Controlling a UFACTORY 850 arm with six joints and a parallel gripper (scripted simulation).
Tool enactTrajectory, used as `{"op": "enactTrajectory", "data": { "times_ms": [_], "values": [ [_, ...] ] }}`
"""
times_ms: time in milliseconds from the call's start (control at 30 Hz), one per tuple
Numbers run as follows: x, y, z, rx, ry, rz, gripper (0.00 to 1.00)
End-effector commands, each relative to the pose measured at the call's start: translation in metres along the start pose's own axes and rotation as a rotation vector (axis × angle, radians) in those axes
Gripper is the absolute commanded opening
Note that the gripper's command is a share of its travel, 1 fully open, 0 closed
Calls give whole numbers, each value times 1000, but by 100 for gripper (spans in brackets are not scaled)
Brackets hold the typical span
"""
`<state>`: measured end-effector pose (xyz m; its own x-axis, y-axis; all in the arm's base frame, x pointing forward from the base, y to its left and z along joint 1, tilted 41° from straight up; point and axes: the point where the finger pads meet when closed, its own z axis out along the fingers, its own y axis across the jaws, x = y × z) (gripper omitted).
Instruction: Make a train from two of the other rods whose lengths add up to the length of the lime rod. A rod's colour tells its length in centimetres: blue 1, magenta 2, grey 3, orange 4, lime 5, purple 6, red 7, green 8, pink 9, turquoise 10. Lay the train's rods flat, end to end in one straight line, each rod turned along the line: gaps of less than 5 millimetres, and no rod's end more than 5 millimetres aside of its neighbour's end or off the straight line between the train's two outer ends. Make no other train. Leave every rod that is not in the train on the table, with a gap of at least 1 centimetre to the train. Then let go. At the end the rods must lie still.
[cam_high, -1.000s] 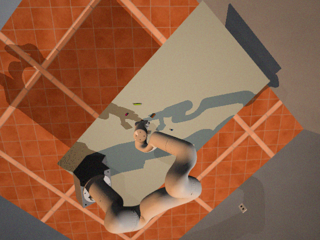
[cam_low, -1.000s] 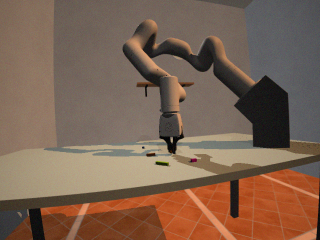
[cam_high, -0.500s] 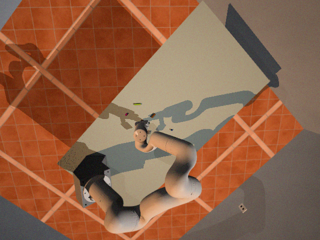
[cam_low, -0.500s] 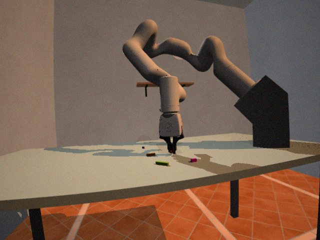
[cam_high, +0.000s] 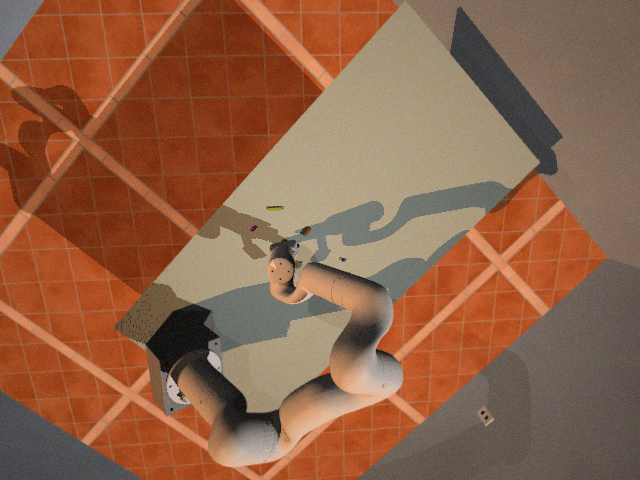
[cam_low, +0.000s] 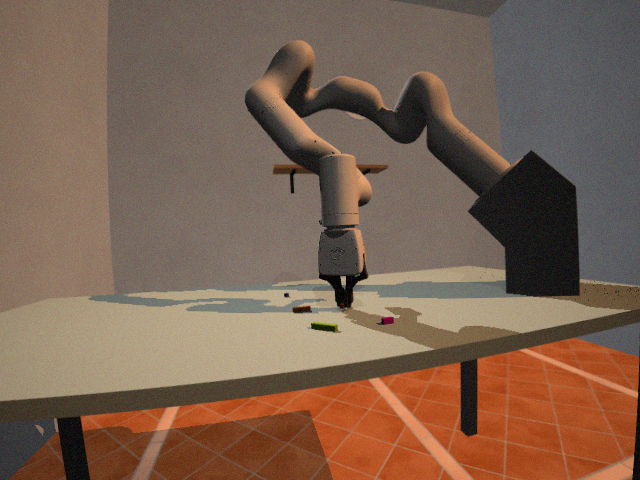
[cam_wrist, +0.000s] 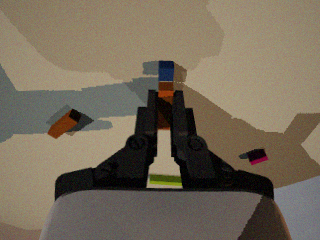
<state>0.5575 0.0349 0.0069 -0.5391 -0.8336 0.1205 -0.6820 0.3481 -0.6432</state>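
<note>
The held orange rod (cam_high: 283, 240) (cam_low: 341, 305) (cam_wrist: 165, 119) sits between the narrow fingers (cam_low: 339, 297), near the table (cam_high: 403, 118) (cam_low: 170, 356) (cam_wrist: 280, 60). Just beyond its end is a blue rod (cam_wrist: 166, 72); the lime rod (cam_high: 275, 208) (cam_low: 324, 327) (cam_wrist: 165, 180) lies apart.

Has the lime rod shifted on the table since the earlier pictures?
No; in the top view the lime rod lies in the same place relative to the table.
</note>
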Motion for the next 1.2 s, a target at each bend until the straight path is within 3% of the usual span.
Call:
{"op": "enactTrajectory", "data": {
  "times_ms": [0, 1167],
  "values": [
    [0, 0, 3, 1, -1, 0, 4],
    [0, 0, 7, 1, -1, 0, 4]
  ]
}}
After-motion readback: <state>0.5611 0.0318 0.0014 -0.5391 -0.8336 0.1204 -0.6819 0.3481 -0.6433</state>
